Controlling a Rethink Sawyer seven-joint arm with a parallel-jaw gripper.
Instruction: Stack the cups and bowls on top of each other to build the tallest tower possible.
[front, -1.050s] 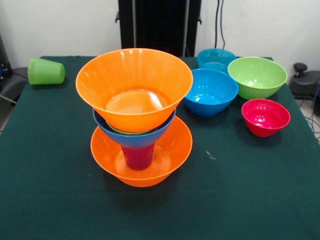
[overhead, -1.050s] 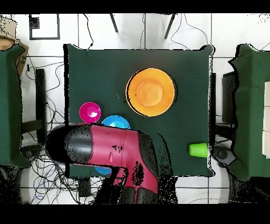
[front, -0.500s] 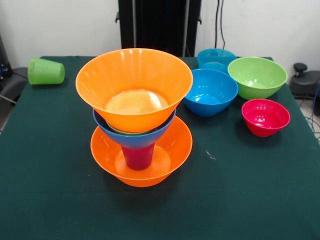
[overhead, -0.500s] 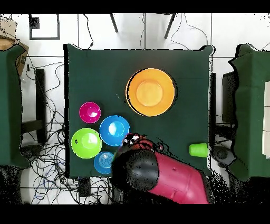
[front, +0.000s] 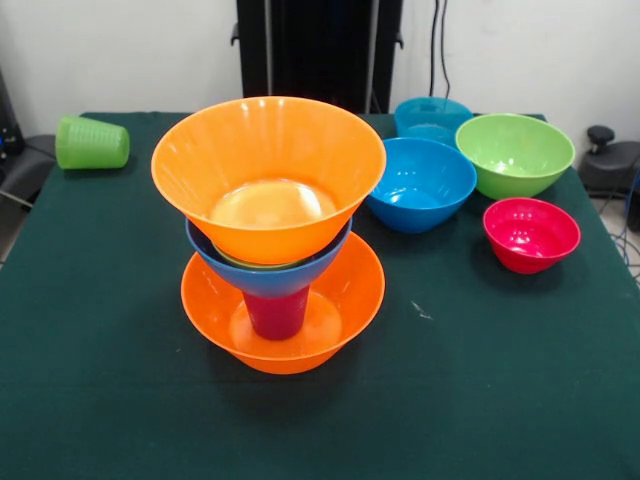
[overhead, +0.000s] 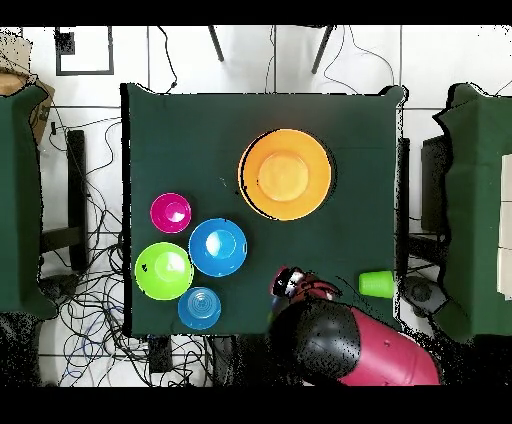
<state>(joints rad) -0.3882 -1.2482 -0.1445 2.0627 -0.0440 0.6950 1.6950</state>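
Note:
The tower (front: 270, 230) stands mid-table: a wide orange bowl (front: 330, 320) at the bottom, the purple-magenta cup (front: 277, 312) in it, a blue bowl (front: 268, 277) on the cup and an orange bowl (front: 268, 170) on top. A thin lime rim shows between the blue and top bowls. From above the tower (overhead: 286, 174) shows only as an orange disc. The light green cup (front: 92, 142) lies on its side at the far left corner. Loose bowls: blue (front: 420, 185), teal (front: 432, 117), lime green (front: 514, 153), red-pink (front: 531, 234). The gripper (overhead: 290, 281) shows only from above, between the blue bowl (overhead: 217, 247) and the green cup (overhead: 377, 283).
The red and black arm (overhead: 350, 345) reaches over the table's edge by the robot's base. The dark green table (front: 500, 390) has bare cloth in front of the tower. Cables lie on the floor around the table (overhead: 180, 140). Other green-covered tables (overhead: 470, 200) stand to either side.
In the overhead view the arm has swung from over the loose bowls toward the green cup, uncovering the lime, blue and teal bowls. The tower and bowls have not moved.

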